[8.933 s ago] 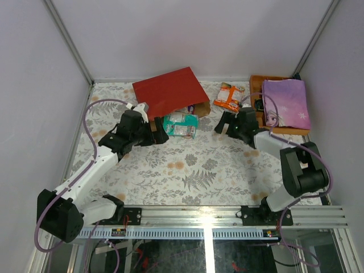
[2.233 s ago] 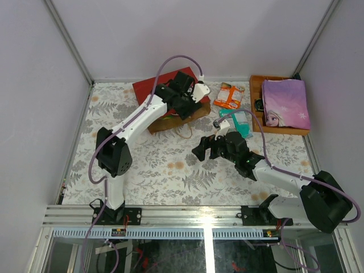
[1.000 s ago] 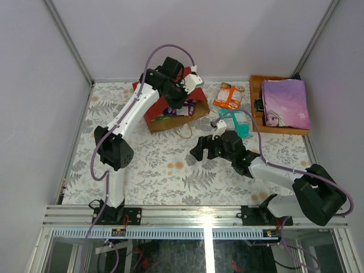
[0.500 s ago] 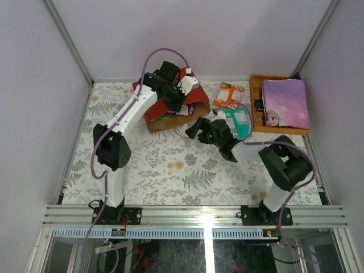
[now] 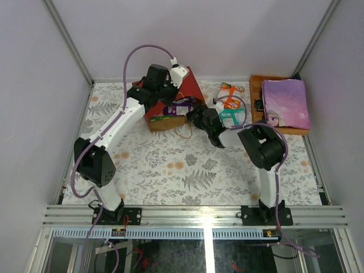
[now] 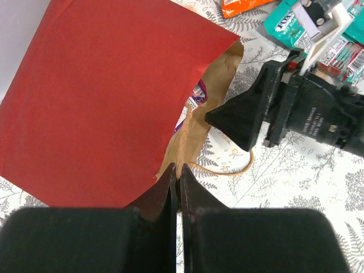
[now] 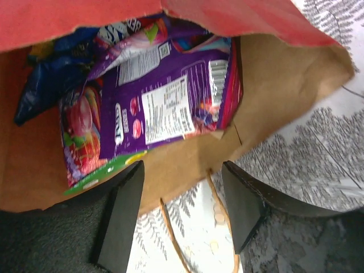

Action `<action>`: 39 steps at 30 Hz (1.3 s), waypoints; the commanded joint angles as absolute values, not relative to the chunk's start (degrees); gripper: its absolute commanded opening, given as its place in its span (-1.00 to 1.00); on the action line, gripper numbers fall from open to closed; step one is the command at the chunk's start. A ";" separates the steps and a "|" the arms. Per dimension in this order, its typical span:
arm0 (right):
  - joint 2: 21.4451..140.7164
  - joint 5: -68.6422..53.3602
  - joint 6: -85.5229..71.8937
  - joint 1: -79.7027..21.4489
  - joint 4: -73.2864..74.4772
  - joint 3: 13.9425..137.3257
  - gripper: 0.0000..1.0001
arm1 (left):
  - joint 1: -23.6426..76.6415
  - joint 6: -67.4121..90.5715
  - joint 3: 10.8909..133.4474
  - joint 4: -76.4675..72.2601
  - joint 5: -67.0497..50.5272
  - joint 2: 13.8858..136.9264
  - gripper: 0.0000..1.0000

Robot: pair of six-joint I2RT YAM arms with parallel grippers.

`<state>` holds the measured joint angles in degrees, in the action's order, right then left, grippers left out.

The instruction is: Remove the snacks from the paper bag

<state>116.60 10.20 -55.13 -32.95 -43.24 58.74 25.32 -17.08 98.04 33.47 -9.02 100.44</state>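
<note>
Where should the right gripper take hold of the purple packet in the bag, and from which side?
Probably by its near edge, coming straight in through the open mouth of the paper bag. The purple packet lies flat on the brown lower wall, label up, that edge nearest the open right gripper.

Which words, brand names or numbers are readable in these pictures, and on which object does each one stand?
Purple packet inside the paper bag: a white panel of small print and a barcode, too blurred to read.
Teal packet: large white letters, partly hidden, not legible with certainty.
Orange packet: print too small to read.
No other text can be read.
</note>
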 commanded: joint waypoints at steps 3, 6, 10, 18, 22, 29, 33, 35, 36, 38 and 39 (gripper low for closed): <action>121.98 15.42 -55.76 -32.70 -42.68 67.11 0.23 | 24.99 -14.28 94.30 24.04 -4.98 97.88 -1.00; 123.49 17.16 -56.33 -32.63 -41.44 68.21 0.18 | 25.09 -14.30 93.75 24.04 -5.28 97.42 -1.00; 125.23 16.96 -57.12 -32.37 -41.17 68.97 0.13 | 25.07 -13.85 94.10 23.13 -6.67 97.87 -1.00; 127.51 14.95 -56.38 -32.08 -37.01 72.95 -0.05 | 25.10 -12.52 96.06 21.34 -7.43 99.85 -1.00; 126.64 12.99 -51.99 -31.91 -41.20 71.73 -0.30 | 24.98 -12.52 96.26 20.94 -6.35 100.14 -1.00; 124.65 4.95 -43.13 -31.55 -43.38 69.80 -1.00 | 23.80 -12.83 93.20 17.88 -5.39 97.79 -1.00; 117.11 1.70 -41.40 -32.34 -45.90 62.36 -1.00 | 22.96 -11.71 91.19 14.35 -4.21 96.15 -1.00; 111.72 1.24 -40.53 -33.02 -45.61 58.00 -1.00 | 22.65 -10.59 90.09 11.94 -3.49 95.60 -1.00; 109.05 0.78 -40.07 -33.38 -44.89 55.87 -1.00 | 22.57 -10.21 89.53 11.07 -3.45 95.24 -1.00; 103.23 -0.72 -39.16 -34.14 -42.97 52.35 -1.00 | 22.45 -10.15 88.52 9.89 -2.76 94.87 -1.00; 100.72 -1.73 -38.56 -34.60 -42.00 50.66 -1.00 | 22.42 -10.14 88.35 9.57 -1.89 94.77 -1.00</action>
